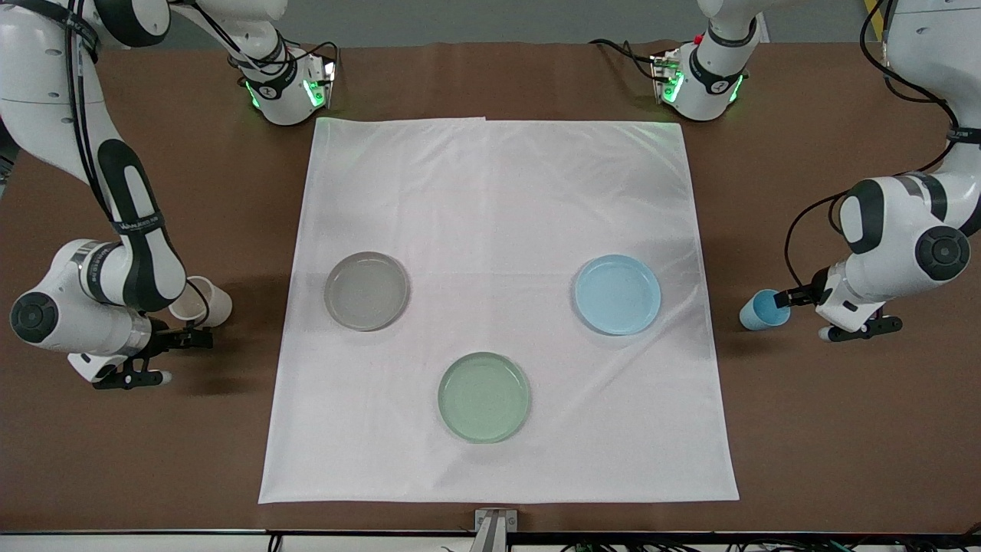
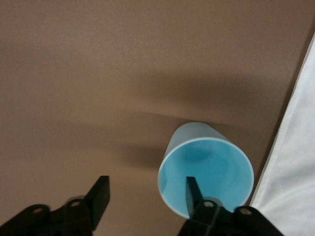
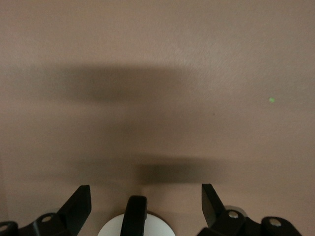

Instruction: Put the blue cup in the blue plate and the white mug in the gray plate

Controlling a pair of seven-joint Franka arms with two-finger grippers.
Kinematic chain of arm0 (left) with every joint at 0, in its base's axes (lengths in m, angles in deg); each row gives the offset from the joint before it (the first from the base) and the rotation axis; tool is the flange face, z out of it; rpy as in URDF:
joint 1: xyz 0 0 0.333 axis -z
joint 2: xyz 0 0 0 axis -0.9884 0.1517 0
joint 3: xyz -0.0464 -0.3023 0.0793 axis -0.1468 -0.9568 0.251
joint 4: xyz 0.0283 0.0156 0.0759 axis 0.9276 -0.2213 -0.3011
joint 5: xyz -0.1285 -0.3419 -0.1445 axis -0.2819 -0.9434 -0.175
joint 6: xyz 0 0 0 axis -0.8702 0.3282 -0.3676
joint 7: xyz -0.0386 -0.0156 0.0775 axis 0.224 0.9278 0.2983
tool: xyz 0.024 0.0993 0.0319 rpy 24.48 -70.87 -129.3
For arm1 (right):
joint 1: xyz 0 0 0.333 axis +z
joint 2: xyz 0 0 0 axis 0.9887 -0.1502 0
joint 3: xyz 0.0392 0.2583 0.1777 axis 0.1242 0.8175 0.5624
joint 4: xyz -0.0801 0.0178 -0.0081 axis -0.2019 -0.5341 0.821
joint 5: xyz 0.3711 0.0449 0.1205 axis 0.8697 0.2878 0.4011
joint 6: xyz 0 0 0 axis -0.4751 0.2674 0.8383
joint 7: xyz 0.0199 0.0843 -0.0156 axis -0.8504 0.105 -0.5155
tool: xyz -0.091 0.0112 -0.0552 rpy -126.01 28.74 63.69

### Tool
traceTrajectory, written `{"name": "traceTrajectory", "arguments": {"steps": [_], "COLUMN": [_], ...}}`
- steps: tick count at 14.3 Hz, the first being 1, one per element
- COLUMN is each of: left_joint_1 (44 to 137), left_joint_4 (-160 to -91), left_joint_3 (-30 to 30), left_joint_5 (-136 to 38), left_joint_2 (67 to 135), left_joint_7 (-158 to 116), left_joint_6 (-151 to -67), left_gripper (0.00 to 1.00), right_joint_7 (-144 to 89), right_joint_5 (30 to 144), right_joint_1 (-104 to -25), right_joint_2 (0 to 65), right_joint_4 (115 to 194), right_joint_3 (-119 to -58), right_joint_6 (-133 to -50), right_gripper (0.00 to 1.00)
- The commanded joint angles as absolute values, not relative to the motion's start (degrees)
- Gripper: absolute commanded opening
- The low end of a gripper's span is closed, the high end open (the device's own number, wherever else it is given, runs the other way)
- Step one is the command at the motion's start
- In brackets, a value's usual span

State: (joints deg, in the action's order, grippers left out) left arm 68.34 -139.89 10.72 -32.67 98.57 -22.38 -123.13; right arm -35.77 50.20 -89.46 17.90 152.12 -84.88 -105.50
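While both cups sit on bare brown table off the white cloth (image 1: 498,307), the front view shows the blue cup (image 1: 760,310) at mid-right beside the left gripper (image 1: 783,297), the white mug (image 1: 201,303) at mid-left by the right gripper (image 1: 184,331), and the blue plate (image 1: 618,294) and gray plate (image 1: 366,290) empty.

Left wrist view: wide fingers (image 2: 193,192), one inside the cup's rim; shift sideways to straddle it.

Right wrist view: spread fingers (image 3: 78,206) flank the mug; center, then close.
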Motion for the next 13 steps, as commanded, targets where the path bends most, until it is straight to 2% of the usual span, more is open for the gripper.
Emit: {"name": "traceTrajectory", "arguments": {"steps": [1,3,5,7,9,13], "left_joint_1": [68.36,68.53,68.88,68.97,68.89,68.97], "left_joint_4": [-139.3,-139.21,-139.21,-139.21,-139.13,-138.16], "left_joint_3": [10.48,10.21,10.04,9.86,6.89,-0.58], "left_joint_5": [-31.9,-31.91,-31.99,-31.91,-32.08,-32.17], "left_joint_2": [100.24,100.42,100.34,99.73,98.06,96.12], "left_joint_7": [-23.0,-23.0,-23.0,-22.91,-23.35,-33.51], "left_joint_6": [-124.68,-124.68,-124.68,-124.24,-122.58,-117.65], "left_gripper": [0.46,0.24,0.01,0.0,0.0,0.0], "right_joint_7": [-36.6,-36.68,-38.69,-39.06,-38.97,-38.97], "right_joint_5": [50.37,50.29,50.29,50.29,50.29,50.29], "right_joint_1": [-90.15,-90.15,-90.24,-90.15,-90.15,-90.15], "right_joint_2": [21.24,22.73,23.17,23.17,23.17,23.08], "right_joint_4": [156.48,157.63,157.73,157.64,157.72,157.81], "right_joint_3": [-84.02,-84.02,-84.11,-84.11,-84.11,-84.11], "right_joint_6": [-105.74,-105.65,-105.39,-105.39,-105.39,-105.3], "right_gripper": [0.94,0.87,0.74,0.63,0.54,0.43]}}
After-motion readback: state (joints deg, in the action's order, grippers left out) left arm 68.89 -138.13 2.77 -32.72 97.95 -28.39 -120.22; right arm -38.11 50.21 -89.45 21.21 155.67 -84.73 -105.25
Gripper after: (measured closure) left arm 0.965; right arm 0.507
